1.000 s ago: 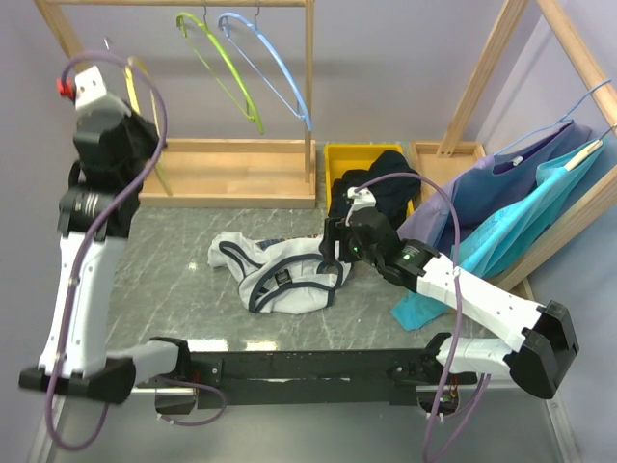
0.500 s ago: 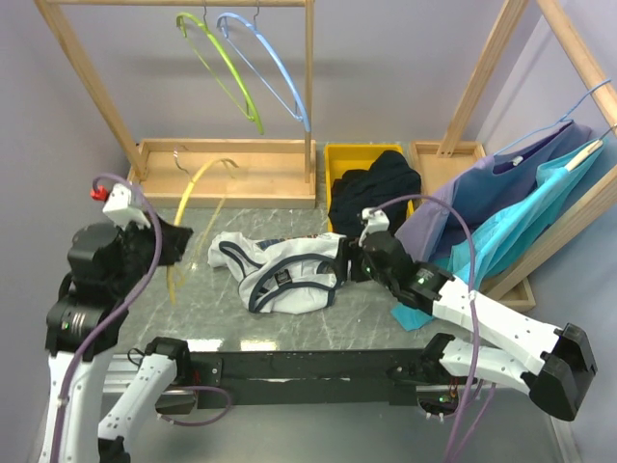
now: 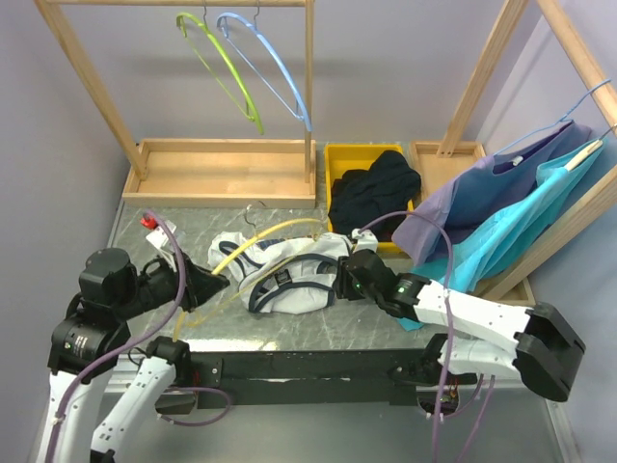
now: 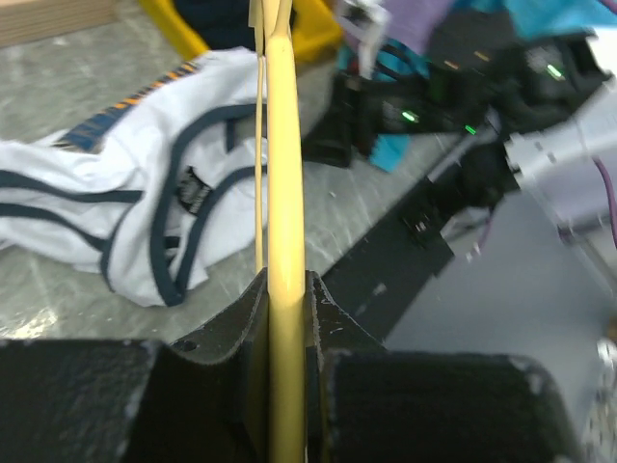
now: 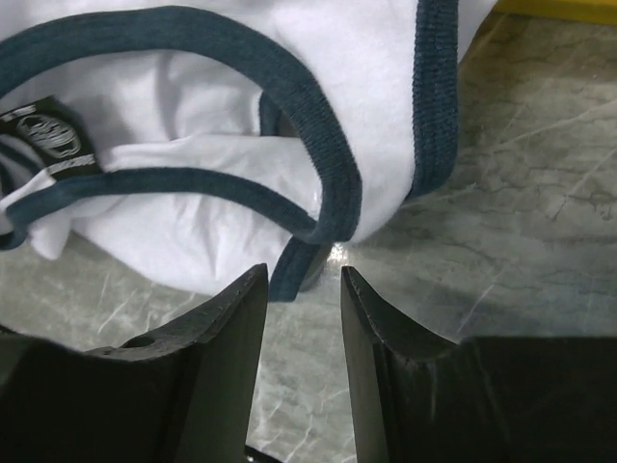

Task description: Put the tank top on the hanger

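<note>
Marble table (image 3: 193,224); far yellow bin (image 3: 339,152) holds 1 black garment (image 3: 376,183). Left gripper (image 4: 286,289) pinches the hanger (image 4: 285,145) (arching over the tank top (image 5: 366,58)); right gripper (image 5: 304,280) spread.

You will find the tank top (image 5: 386,77) to be soft white knit cloth, matt, edged with a ribbed navy trim and carrying a small woven label. The hanger (image 4: 285,174) is smooth yellow plastic with a faint sheen. The fingers of your left hand (image 4: 286,289) and right hand (image 5: 304,280) are black and matt, with a grainy, pitted surface that reads as moulded plastic. The table (image 5: 501,212) looks like grey veined stone, polished enough to throw pale reflections. The rack (image 3: 222,174) is bare light wood with no visible gloss. The bin (image 3: 337,154) is smooth yellow plastic.
</note>
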`<action>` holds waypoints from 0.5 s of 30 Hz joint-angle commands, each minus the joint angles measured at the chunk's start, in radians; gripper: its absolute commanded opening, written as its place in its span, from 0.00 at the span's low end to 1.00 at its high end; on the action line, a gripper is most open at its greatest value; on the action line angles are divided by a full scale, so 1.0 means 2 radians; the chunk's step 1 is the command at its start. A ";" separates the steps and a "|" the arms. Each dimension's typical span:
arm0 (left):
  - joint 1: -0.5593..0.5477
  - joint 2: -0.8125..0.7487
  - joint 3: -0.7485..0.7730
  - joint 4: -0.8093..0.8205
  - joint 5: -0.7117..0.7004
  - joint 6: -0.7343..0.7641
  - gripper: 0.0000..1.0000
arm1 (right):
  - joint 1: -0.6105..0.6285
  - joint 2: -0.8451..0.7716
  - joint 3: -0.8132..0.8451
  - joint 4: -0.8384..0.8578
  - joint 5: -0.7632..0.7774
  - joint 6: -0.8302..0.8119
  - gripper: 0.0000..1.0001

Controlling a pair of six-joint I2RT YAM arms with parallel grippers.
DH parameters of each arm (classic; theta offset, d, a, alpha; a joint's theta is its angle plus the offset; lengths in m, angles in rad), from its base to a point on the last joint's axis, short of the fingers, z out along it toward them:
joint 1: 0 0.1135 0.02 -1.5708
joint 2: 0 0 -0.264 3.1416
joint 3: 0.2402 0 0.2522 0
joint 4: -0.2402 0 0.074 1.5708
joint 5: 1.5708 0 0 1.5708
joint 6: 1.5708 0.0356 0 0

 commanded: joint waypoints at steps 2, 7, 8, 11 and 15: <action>-0.084 -0.004 0.029 0.009 0.006 0.028 0.01 | 0.002 0.050 0.041 0.023 0.035 0.023 0.45; -0.144 0.012 0.042 -0.030 -0.083 0.025 0.01 | 0.002 0.080 0.054 0.025 0.050 0.026 0.49; -0.152 0.018 0.041 -0.032 -0.098 0.025 0.01 | 0.002 0.082 0.057 0.023 0.054 0.028 0.49; -0.163 0.034 0.043 -0.038 -0.130 0.023 0.01 | 0.002 0.093 0.065 0.013 0.074 0.030 0.43; -0.183 0.053 0.052 -0.039 -0.152 0.026 0.01 | 0.002 0.097 0.062 0.013 0.086 0.026 0.39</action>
